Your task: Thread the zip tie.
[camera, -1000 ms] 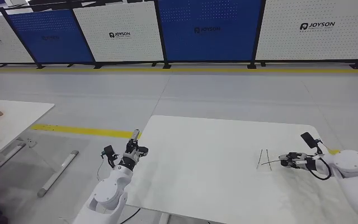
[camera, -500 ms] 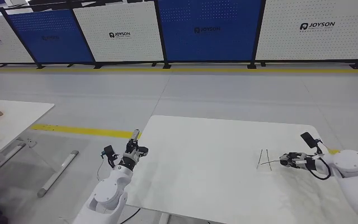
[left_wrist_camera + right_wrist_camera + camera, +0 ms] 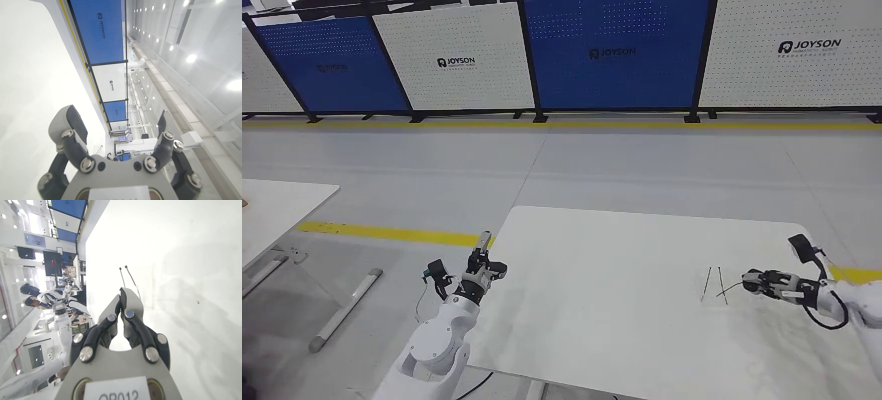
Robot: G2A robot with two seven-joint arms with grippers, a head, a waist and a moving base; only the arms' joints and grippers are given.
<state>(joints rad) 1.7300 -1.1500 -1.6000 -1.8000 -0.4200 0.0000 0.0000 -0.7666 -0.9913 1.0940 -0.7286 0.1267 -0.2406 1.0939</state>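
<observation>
- A white desk (image 3: 622, 260) is seen across the lower middle and right of the top view.
- Two thin dark zip ties (image 3: 708, 284) are laid on the desk at the right of the top view. They lie side by side and nearly parallel, a little more spread at their lower ends.
- In the right wrist view the zip ties (image 3: 122, 277) are seen flat on the desk, with their small square heads at the end away from the fingers.
- The right end effector (image 3: 748, 283) is held just right of the zip ties in the top view and is pointed toward them. A thin dark line is seen between its tip and the nearer tie.
- In its own wrist view the right end effector (image 3: 120, 291) is drawn narrow, with the pads almost touching. Whether a tie is pinched between them cannot be told.
- The left end effector (image 3: 482, 250) is placed at the lower left of the top view, at the desk's left edge and well apart from the zip ties.
- In its own wrist view the left end effector (image 3: 117, 113) is spread wide, with its dark pads facing each other across the gap.
</observation>
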